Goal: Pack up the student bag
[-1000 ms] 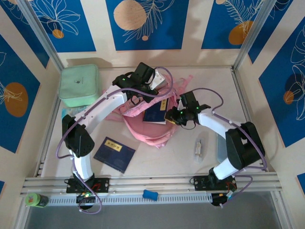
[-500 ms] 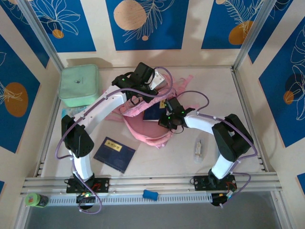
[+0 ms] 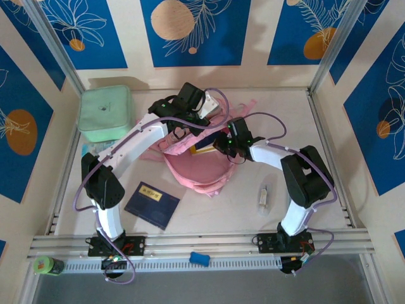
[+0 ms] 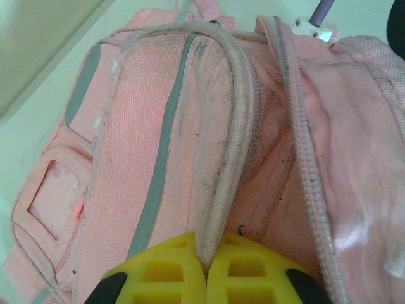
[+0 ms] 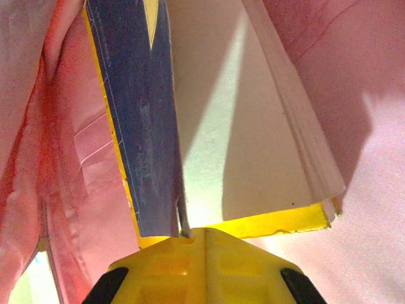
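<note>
The student bag (image 3: 196,172) lies in the middle of the bench (image 3: 221,218), soft and pink. My left end effector (image 4: 205,250) is pinched tight on the bag's rim (image 4: 231,145). I think it holds the rim up so the mouth gapes wide. My right end effector (image 5: 193,237) is clenched on a blue book (image 5: 142,126) with a yellow edge. The book is part way inside the bag, with pink cloth on both sides of it. From above, a little bit of blue and yellow pokes out of the bag. I cannot tell what else is inside. Another blue book (image 3: 152,204) lies flat on the bench near the left arm, apart from the bag, so I guess it goes in later. A mint green case (image 3: 105,113) sits in the far left corner. A small clear thing (image 3: 264,196) lies to the right of the bag.
</note>
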Available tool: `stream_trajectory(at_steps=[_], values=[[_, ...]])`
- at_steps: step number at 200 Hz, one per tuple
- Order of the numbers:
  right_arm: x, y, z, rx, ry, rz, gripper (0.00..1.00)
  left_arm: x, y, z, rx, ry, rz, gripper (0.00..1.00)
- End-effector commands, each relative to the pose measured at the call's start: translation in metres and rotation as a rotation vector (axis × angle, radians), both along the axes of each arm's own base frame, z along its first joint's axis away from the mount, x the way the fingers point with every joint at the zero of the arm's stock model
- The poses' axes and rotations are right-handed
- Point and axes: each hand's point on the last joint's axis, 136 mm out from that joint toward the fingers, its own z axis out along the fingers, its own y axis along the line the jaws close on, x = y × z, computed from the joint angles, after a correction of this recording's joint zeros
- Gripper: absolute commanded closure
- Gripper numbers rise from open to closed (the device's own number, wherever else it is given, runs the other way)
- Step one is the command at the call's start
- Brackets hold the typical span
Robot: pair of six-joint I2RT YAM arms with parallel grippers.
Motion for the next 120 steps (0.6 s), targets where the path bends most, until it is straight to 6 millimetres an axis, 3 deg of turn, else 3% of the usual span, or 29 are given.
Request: stream_trajectory(at_steps=[1, 35, 80, 92, 110, 120], values=[[-0.009, -0.006, 0.029, -0.006, -0.059, 0.005, 1.00, 0.001, -0.010, 0.047, -0.099, -0.114, -0.031, 1.00], [-0.041, -0.031, 0.053, -0.026, -0.120, 0.042, 1.00, -0.001, -0.010, 0.037, -0.100, -0.089, -0.027, 1.00], [-0.092, -0.053, 0.076, -0.059, -0.128, 0.133, 0.95, -0.011, -0.007, 0.005, -0.137, 0.006, 0.023, 1.00], [-0.104, -0.055, 0.078, -0.062, -0.118, 0.175, 0.94, -0.017, -0.009, -0.008, -0.164, 0.040, 0.028, 0.78], [-0.121, -0.055, 0.078, -0.066, -0.107, 0.225, 0.92, -0.027, -0.009, -0.017, -0.224, 0.096, 0.060, 0.73], [-0.130, -0.054, 0.077, -0.052, -0.088, 0.248, 0.90, -0.034, -0.005, -0.015, -0.264, 0.130, 0.105, 0.65]])
